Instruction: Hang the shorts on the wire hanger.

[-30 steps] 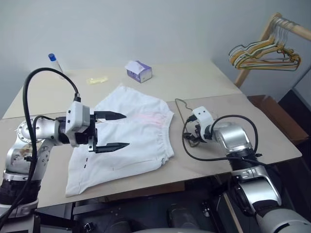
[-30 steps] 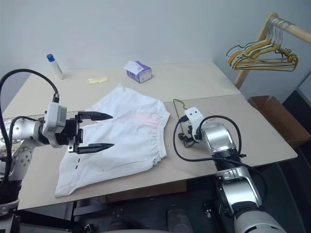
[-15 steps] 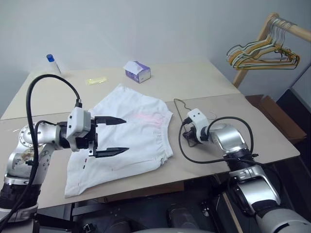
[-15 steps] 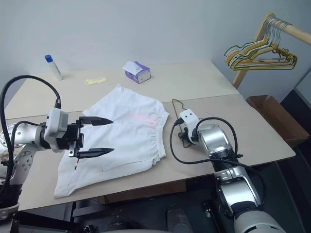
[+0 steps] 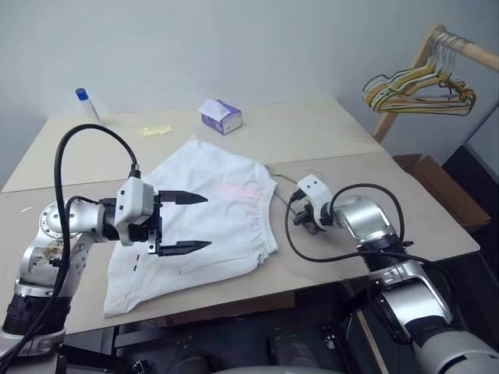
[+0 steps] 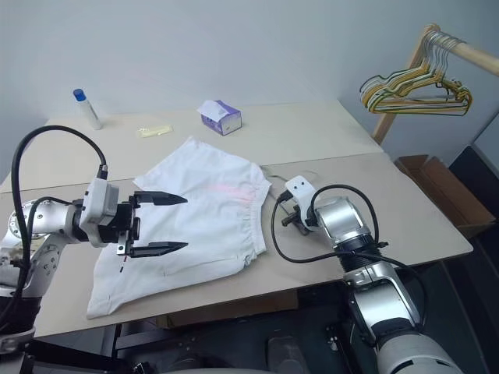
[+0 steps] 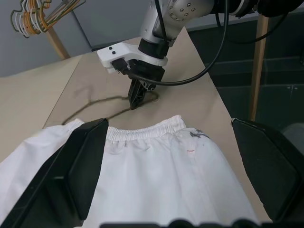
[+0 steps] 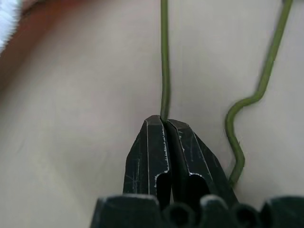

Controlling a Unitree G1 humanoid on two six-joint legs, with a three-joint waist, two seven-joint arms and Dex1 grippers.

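Observation:
The white shorts lie flat on the table, waistband toward the right. Beside the waistband lies the thin olive-green wire hanger. In the right wrist view my right gripper is shut on one straight run of the wire hanger, and a bent run passes beside the fingers. From the head the right gripper points down at the table just right of the shorts. My left gripper hovers open above the shorts' left half, holding nothing.
A purple-white tissue box, a blue-capped bottle and a small yellow item sit at the table's back. A bunch of hangers hangs on a wooden rack at far right, above a cardboard box.
The right gripper's fingers have closed on the hanger wire; a second ago they stood open. The left gripper has stayed open above the shorts.

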